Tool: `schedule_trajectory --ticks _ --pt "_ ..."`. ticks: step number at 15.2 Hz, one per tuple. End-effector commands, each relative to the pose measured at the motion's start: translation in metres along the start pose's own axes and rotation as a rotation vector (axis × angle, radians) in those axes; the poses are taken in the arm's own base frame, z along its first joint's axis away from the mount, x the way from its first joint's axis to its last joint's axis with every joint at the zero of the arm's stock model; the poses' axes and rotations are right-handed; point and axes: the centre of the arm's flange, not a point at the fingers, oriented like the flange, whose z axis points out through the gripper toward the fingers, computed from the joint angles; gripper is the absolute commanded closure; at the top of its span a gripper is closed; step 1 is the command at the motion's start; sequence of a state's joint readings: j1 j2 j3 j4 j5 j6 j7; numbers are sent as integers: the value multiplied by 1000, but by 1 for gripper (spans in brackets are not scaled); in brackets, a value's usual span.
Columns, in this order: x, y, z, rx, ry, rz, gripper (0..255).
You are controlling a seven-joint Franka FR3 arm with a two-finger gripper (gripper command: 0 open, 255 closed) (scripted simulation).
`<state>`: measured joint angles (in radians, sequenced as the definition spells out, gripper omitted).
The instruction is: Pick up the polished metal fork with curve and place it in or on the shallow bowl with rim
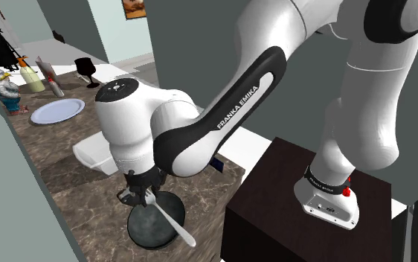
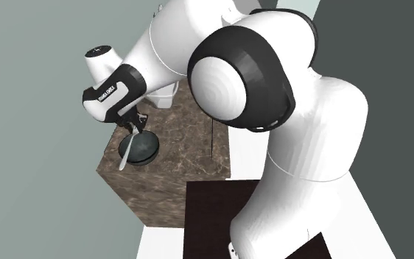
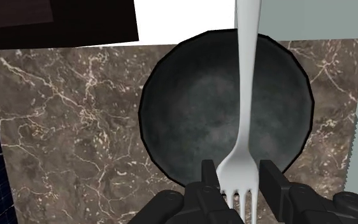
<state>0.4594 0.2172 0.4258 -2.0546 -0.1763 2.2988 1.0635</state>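
Arm (image 1: 237,97) bent low, tool (image 3: 239,175) downward, in a narrow clasp.

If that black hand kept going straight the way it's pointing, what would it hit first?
Most likely the dark shallow bowl. The hand points down at it, clasping the pale fork, whose handle reaches across the bowl. How big the gap between them is, I cannot judge.
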Motion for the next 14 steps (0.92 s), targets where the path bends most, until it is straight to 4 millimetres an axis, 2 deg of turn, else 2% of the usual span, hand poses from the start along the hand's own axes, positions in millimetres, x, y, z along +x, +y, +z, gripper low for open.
schedule_trajectory --ticks 1,12,14 --pt "-5 -4 8 0 0 1 255" --pt "-9 -3 66 0 0 1 255" --pt "-9 -3 70 0 0 1 255"
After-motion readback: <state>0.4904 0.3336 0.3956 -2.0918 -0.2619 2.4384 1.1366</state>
